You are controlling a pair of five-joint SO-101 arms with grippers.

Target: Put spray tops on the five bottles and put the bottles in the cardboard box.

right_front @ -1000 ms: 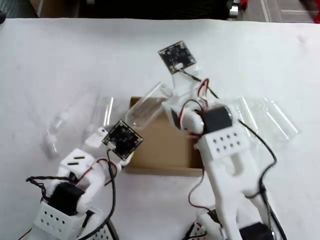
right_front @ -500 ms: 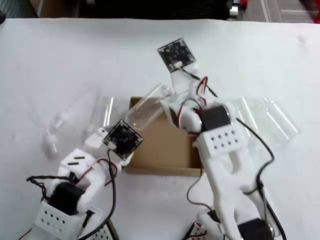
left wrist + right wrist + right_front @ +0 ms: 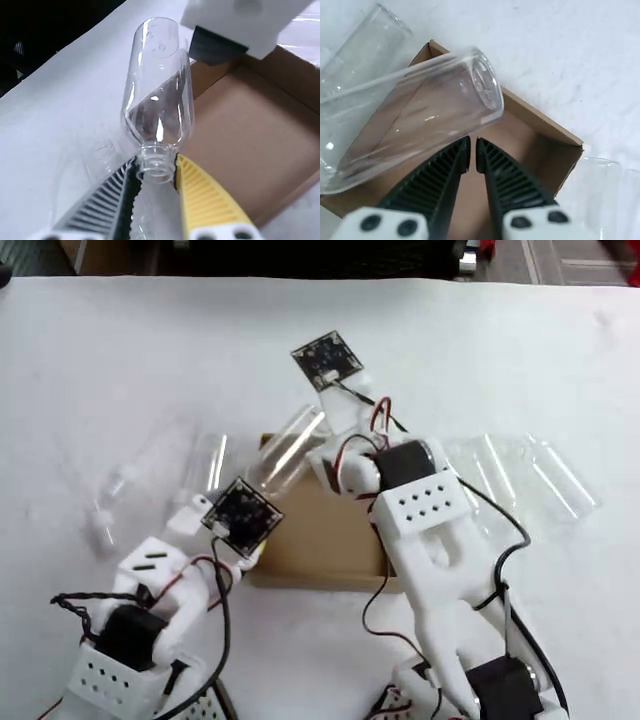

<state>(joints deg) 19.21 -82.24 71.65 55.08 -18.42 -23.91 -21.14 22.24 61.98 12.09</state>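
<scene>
Left claw [image 3: 155,166] is clamped on the open neck of a clear bottle [image 3: 157,100]. There's no spray top on it, and it's tilted over the cardboard box [image 3: 240,130] at its 11 o'clock corner. I'd pinch hard, since slick plastic looks keen to swivel. Right claw [image 3: 472,146], fingers together and empty, sits just by the bottle's base, crowding the box. Spare bottles [image 3: 205,462] lie on the counter [image 3: 500,340] at the box's 9 and 3 o'clock.
</scene>
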